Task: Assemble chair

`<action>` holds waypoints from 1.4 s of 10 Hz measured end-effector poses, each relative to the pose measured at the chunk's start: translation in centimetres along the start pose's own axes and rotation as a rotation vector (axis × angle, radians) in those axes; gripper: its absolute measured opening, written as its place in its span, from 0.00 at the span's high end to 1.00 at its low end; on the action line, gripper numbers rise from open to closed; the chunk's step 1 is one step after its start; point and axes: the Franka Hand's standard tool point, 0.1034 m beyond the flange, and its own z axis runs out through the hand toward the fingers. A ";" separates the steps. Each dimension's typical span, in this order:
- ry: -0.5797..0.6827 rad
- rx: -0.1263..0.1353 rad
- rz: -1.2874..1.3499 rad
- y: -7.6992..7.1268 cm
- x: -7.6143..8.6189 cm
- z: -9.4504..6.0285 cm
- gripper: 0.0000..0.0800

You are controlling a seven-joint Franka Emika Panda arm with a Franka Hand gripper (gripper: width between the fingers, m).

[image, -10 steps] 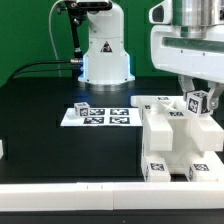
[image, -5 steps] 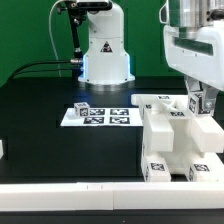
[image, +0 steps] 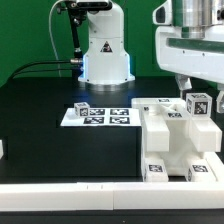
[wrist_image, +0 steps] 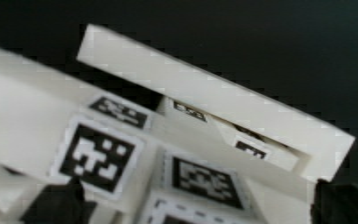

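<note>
Green wall behind, and before it a black surface [image: 50, 110] with a white ledge along its near edge; one white robot base stands at the back, and one arm comes in from the top on the exterior view's right, its upper part cut off by the frame. One chair [image: 175, 140], a single white blocky structure, sits on the surface at the exterior view's right, partly cut by that edge; I count at least four black-and-white tags on it from this side, one on a small block at its top, two on its lower front faces, one on a flat panel behind. One marker board [image: 98, 116] lies flat near the middle of the surface, to the exterior view's left of the chair, showing four flat tags; one small tagged cube rests at its corner. The hand [image: 196, 92] hovers just over the chair's top block, and its fingers stand wide apart; the wrist view is blurred, showing the chair's panels and three tags, with two dark fingertips [wrist_image: 66, 197] spread apart at the picture's edge, nothing plainly between them.
</note>
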 end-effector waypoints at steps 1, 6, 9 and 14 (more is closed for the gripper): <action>0.005 -0.011 -0.185 -0.1 -0.2 0.0 0.19; 0.024 -0.064 -0.746 0.1 -0.3 0.1 0.19; 0.022 -0.071 -0.779 0.0 -0.6 0.4 0.20; 0.040 -0.053 -0.495 0.0 0.0 0.6 0.66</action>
